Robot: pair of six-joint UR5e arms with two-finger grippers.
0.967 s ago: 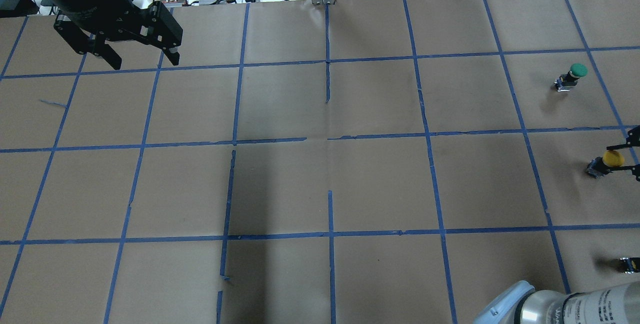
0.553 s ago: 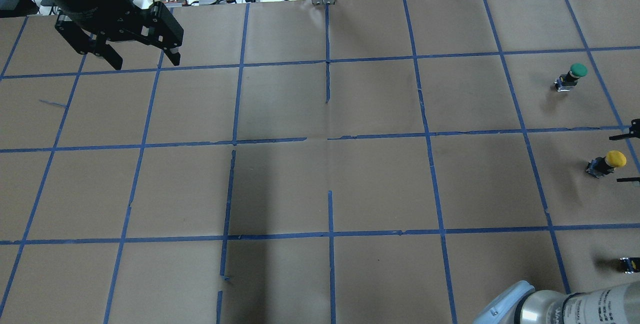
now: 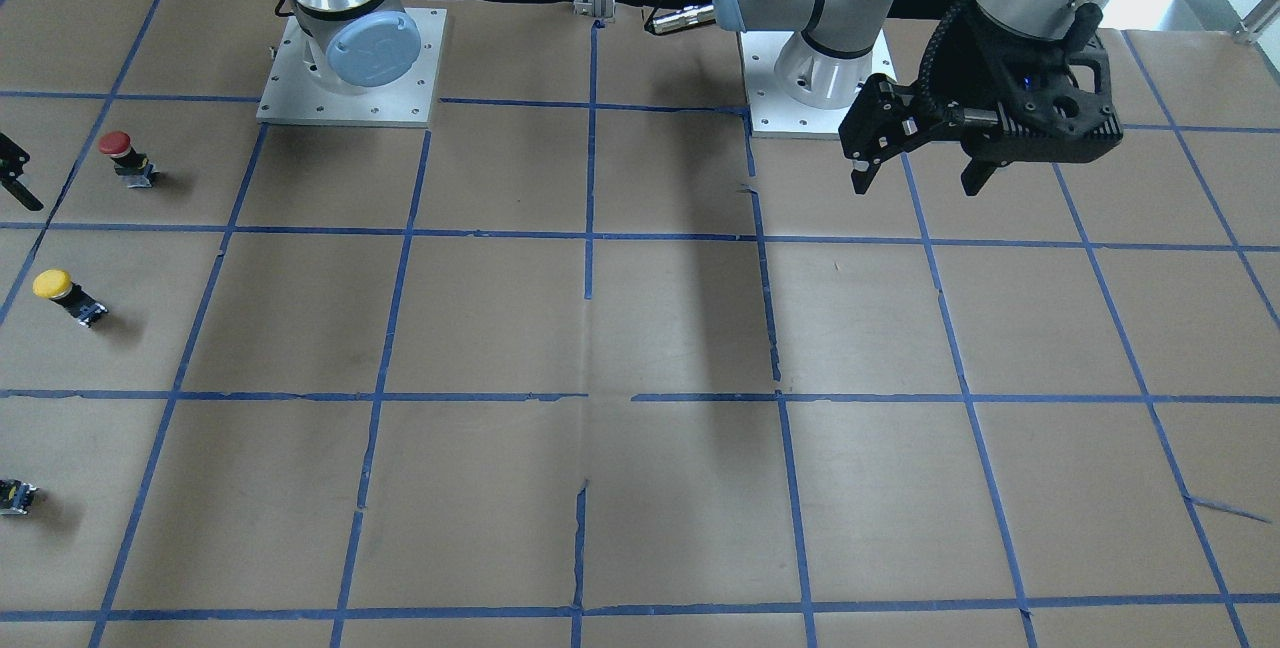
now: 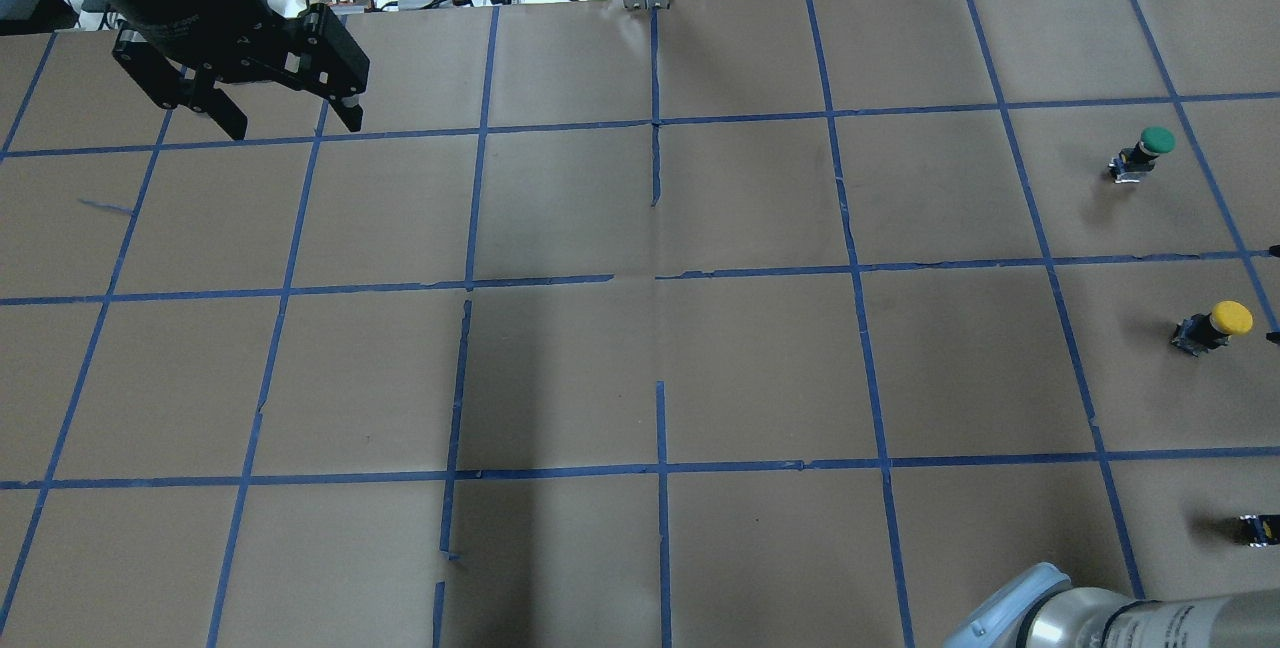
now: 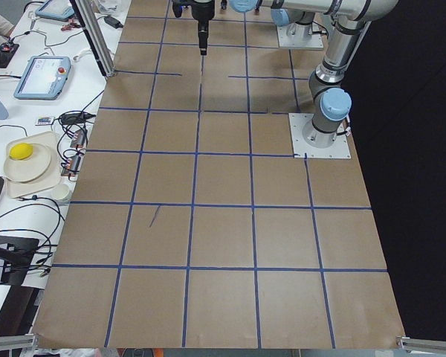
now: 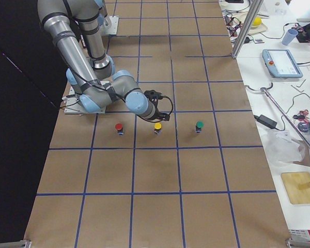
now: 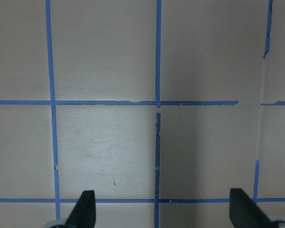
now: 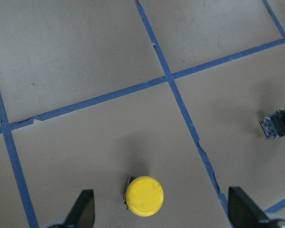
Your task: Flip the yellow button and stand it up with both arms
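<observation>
Big brown-paper table [image 4: 760, 368] with a blue tape grid. Left gripper [image 4: 292, 124] hanging over the far left corner, jaws wide apart, empty. Right gripper [image 8: 160, 191] spread wide too, gripping nothing, well above the yellow button [image 4: 1215, 325]: upright, cap up, near the right edge, between red button [image 6: 119, 127] and green button [image 4: 1148, 152].

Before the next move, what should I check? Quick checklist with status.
1. Stance: button upright, yellow cap up: ok.
2. Grip: right fingers open, not touching button: ok.
3. Clearance: height of right fingers above button: well clear.
4. Other arm: left fingers open and empty, far across the table: ok.
5. Neighbours: red button and green button upright, apart from it: ok.
</observation>
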